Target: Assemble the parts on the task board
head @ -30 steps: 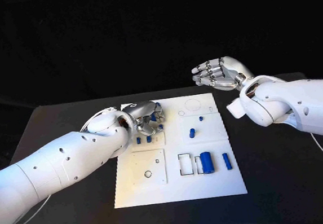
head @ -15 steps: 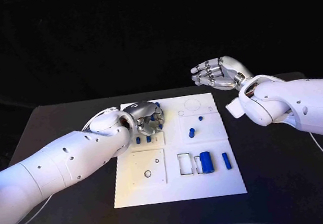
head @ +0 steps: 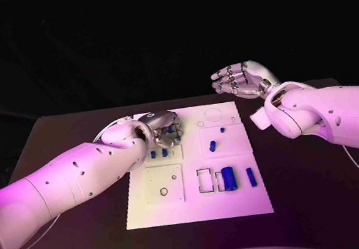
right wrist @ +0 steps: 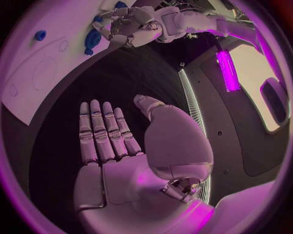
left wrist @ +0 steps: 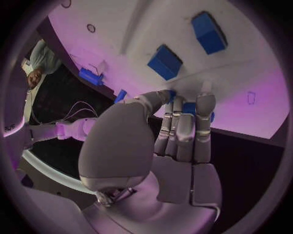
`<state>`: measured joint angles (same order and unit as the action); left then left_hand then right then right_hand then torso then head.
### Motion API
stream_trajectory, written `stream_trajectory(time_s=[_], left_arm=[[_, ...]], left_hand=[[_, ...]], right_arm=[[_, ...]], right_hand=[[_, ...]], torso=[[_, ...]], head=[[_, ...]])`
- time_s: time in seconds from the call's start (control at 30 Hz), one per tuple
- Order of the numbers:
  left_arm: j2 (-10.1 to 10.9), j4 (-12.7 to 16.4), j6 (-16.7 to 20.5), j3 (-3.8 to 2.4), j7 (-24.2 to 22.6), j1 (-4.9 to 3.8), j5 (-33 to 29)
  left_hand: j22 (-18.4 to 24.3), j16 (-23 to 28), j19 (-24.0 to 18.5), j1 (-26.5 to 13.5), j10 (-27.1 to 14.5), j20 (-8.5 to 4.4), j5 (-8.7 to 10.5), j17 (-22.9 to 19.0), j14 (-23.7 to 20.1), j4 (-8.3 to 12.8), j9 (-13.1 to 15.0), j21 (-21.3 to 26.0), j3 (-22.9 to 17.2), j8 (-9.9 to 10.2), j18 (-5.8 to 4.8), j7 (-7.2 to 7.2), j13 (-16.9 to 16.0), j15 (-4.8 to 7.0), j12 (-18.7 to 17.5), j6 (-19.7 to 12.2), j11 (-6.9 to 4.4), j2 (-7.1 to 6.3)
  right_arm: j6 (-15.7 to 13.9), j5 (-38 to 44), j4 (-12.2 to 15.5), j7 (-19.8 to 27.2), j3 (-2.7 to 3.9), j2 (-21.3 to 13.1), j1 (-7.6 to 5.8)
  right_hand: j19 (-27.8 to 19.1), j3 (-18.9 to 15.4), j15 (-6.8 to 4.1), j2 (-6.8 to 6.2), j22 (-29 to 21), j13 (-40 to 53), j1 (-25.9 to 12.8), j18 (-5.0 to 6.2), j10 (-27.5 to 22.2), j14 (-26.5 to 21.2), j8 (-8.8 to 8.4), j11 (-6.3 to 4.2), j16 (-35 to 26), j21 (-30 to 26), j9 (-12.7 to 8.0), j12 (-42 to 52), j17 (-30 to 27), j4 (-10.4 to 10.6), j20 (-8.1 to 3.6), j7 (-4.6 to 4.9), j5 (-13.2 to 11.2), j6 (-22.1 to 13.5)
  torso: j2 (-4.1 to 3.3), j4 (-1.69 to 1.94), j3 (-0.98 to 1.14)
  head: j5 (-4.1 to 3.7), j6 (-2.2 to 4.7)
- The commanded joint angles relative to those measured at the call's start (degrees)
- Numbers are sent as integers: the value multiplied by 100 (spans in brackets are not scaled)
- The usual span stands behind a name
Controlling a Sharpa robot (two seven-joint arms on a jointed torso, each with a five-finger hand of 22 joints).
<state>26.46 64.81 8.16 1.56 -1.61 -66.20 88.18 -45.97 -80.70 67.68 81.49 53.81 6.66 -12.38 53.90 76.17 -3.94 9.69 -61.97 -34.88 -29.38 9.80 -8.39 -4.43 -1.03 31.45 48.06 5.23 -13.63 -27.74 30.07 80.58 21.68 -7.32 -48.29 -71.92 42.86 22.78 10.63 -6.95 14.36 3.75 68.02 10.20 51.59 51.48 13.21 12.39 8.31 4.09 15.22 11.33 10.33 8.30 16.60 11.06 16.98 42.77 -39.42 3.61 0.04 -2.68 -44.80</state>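
Observation:
The white task board (head: 201, 207) lies in the middle of the black table. My left hand (head: 164, 130) is over its far left part, fingers curled down onto the plate. In the left wrist view the fingers (left wrist: 183, 129) close round a small blue part (left wrist: 190, 108) at the board's surface. Two blue pegs (head: 159, 154) stand just nearer than that hand; they look like blocks (left wrist: 165, 62) from the wrist. A blue cylinder (head: 229, 179) and a thin blue piece (head: 251, 178) lie at the near right. My right hand (head: 241, 80) hangs beyond the far right corner, fingers (right wrist: 100, 129) straight, holding nothing.
Two more small blue parts (head: 213, 146) (head: 221, 130) sit in the board's right middle. An oval hole (head: 164, 193) and empty rectangular slots (head: 206, 181) mark the near half. Bare black table (head: 328, 203) lies on both sides of the board.
The left hand has shifted only a touch over the board's far left part. The right hand has stayed still.

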Motion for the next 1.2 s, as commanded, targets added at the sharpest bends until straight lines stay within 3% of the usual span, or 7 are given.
stream_trajectory(time_s=[0.03, 0.3, 0.67, 1.03, 1.2], left_arm=[[-18, -2, -263, 23, 54, 41, 42], [-12, -15, -142, 23, 87, 46, 62], [116, 98, 343, 3, 1, 51, -41], [576, 614, 556, -189, 36, 46, -438], [797, 865, 563, -290, 75, 50, -635]], left_hand=[[-56, -36, 47, -50, 80, 2, 33, 10, 47, 5, -7, -56, -33, 42, -80, 1, -8, 8, -40, 64, -12, 45], [-496, -109, 307, 2, 510, -67, 26, 160, 262, 129, 18, -396, -151, 67, -161, 41, -12, 110, -110, 385, -115, 203], [-601, -103, 376, -59, 638, -67, 18, 147, 348, 235, -3, -494, -278, 243, -182, 9, 40, 91, -440, 470, -79, 179], [-684, -104, 424, -92, 699, -64, 19, 142, 373, 274, -10, -555, -300, 318, -196, -11, 46, 80, -569, 489, -64, 148], [-683, -100, 427, -117, 726, -67, 21, 123, 377, 277, -11, -558, -298, 341, -193, -16, 45, 74, -612, 504, -59, 139]], right_arm=[[89, 19, 4, 60, 1, 7, 2], [91, 19, 0, 63, 1, 10, 2], [90, 19, -8, 63, 1, 13, 4], [86, 18, -18, 61, 1, 9, 11], [91, 18, -14, 62, 1, 1, 19]], right_hand=[[-46, -33, 16, 38, -24, -7, -18, -62, 19, 14, -23, 36, -39, -29, -13, -29, -20, 3, -6, 511, 42, 44], [-46, -33, 16, 38, -24, -7, -18, -62, 19, 14, -23, 36, -39, -29, -13, -29, -20, 3, -6, 511, 42, 44], [-46, -33, 16, 38, -24, -7, -18, -62, 19, 14, -23, 36, -39, -29, -13, -29, -20, 3, -6, 511, 42, 44], [-46, -33, 16, 38, -24, -7, -18, -62, 19, 14, -23, 36, -39, -29, -13, -29, -20, 3, -6, 511, 42, 44], [-47, -39, 16, 44, -32, -7, -17, -62, 21, 19, -24, 35, -45, -28, -16, -31, -25, 4, -6, 510, 43, 49]], torso=[[10, 6, 1], [9, -2, -2], [13, 1, -5], [26, 31, -8], [14, 20, -20]], head=[[-4, -10], [2, 0], [1, 19], [-39, 51], [-34, 58]])
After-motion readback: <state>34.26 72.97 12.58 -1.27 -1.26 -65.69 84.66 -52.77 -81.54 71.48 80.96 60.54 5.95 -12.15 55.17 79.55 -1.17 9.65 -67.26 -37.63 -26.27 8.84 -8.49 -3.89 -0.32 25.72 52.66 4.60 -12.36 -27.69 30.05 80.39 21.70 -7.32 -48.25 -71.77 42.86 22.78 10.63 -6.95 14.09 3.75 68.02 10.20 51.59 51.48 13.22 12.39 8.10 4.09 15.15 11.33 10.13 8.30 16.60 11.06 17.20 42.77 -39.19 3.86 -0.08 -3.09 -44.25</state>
